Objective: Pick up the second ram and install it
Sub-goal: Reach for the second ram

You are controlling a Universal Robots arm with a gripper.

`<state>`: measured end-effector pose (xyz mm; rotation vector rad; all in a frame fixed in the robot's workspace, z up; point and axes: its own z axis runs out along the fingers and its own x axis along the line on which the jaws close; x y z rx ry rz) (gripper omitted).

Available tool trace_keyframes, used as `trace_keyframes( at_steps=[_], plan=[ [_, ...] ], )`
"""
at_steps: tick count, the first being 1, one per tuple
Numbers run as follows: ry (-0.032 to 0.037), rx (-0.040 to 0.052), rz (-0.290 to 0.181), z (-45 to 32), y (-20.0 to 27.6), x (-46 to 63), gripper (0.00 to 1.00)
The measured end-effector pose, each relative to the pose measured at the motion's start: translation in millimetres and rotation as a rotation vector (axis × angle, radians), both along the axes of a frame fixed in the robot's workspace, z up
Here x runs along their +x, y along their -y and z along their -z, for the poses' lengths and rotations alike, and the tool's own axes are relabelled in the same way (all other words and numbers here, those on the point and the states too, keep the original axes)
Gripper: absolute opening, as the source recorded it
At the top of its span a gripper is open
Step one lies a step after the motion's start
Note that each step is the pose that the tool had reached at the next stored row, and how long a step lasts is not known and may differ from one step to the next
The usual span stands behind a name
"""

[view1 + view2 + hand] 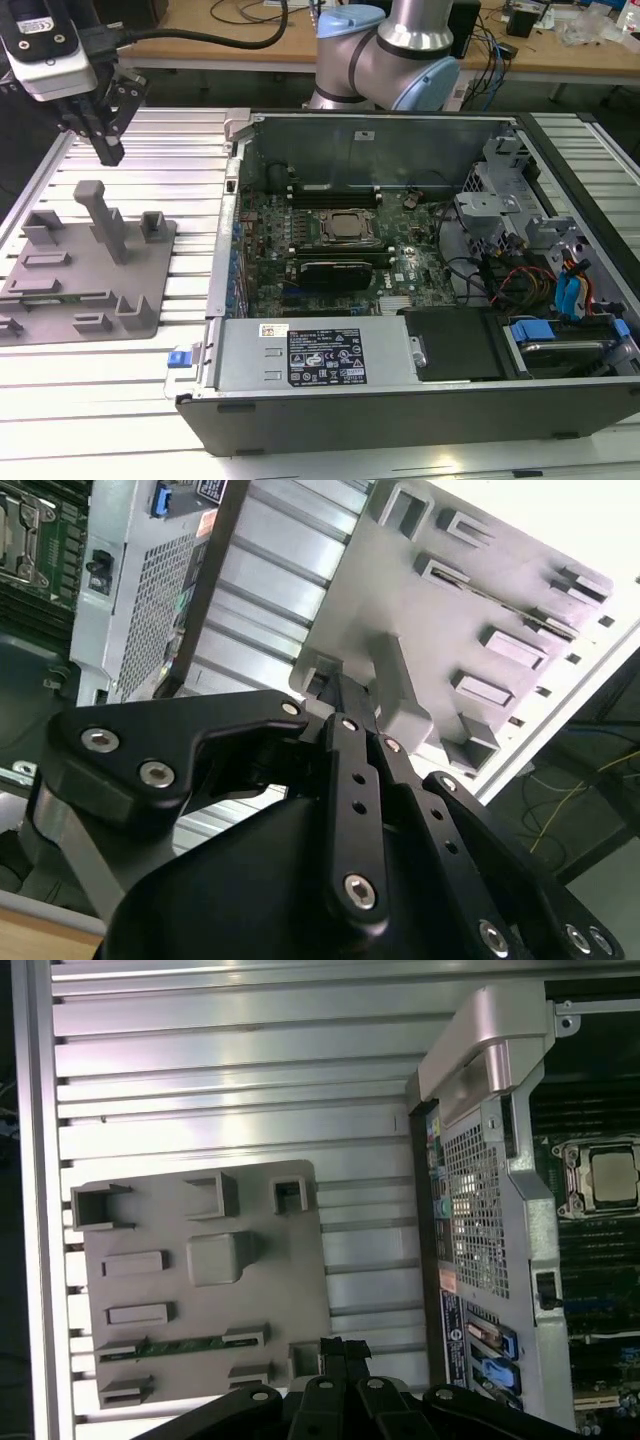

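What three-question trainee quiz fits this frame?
1. True or false: the hand holds the green ram stick.
2. Where does the ram stick lie? A: in the grey tray. B: on the silver processor. C: on the ribbed table beside the tray.
3. Fill in: the hand is on the exterior view's ____ of the open computer case.

Key: 1 false; 2 A; 3 left.
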<state>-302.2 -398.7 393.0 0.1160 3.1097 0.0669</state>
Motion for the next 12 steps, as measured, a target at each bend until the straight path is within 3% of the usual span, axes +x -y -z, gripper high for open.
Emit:
trace_keyframes(
  at_steps=[5, 6, 12],
  plan=[
    [0.0, 0.0, 0.0, 0.3, 0.0, -21.5, 0.08],
    [-0.0001, 0.0, 0.0, 0.3, 0.0, -30.8, 0.08],
    [0.0, 0.0, 0.0, 0.5, 0.0, -49.6, 0.08]
  ],
)
